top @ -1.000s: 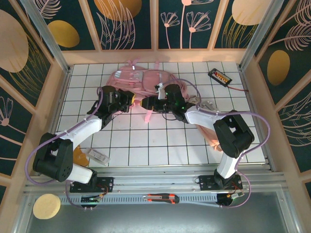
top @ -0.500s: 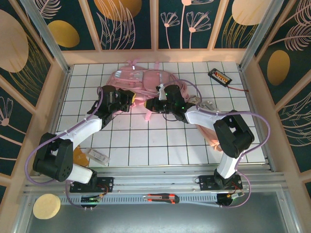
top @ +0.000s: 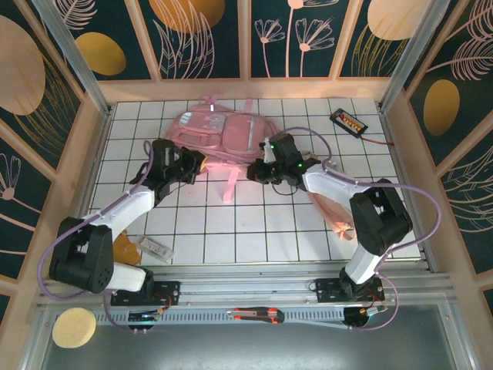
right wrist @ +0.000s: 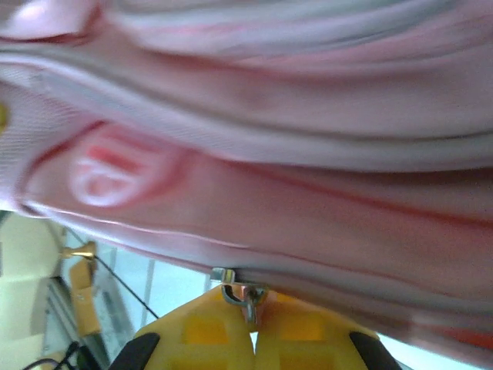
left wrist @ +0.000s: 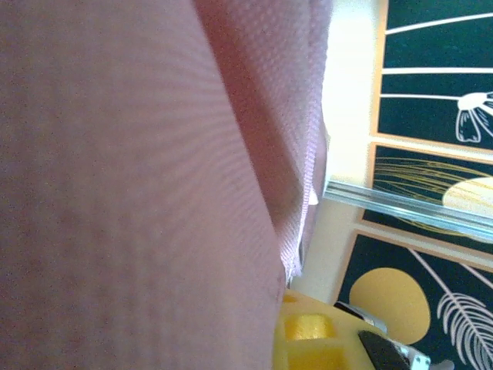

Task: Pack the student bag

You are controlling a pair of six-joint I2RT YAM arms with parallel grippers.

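- An orange-and-black utility knife point(top: 258, 314) lay on the metal rail point(top: 308, 317), well to the near side of the student bag point(top: 219, 127), a large pink fabric backpack.
- A flat round yellow disc point(top: 74, 327) sat to the near-left of the bag, well apart from it.
- A small clear plastic packet point(top: 156, 247) lay on the white gridded tabletop point(top: 254, 231), near-left of the bag and not touching it.
- The left gripper point(top: 194, 163) was at the bag's near-left edge. In the left wrist view, pink mesh fabric hung right against a yellow finger point(left wrist: 308, 343). The fingers were pressed together. Could not tell whether any fabric was caught between them.
- The right gripper point(top: 253, 171) was at the bag's near-right edge. In the right wrist view its yellow fingers point(right wrist: 204, 331) were pressed together, pinching a small metal zip pull point(right wrist: 235, 289) on the bag's lower edge.
- A loose pink strap point(top: 230, 183) trailed from the bag's near edge toward the arms, between the two grippers.
- The bag lay flat on the tabletop toward the far wall, translucent pockets facing up, roughly centred and a bit left.
- A small black rectangular device with an orange label point(top: 348, 121) sat to the right of the bag, apart from it, with a red wire point(top: 377, 139) running off it.
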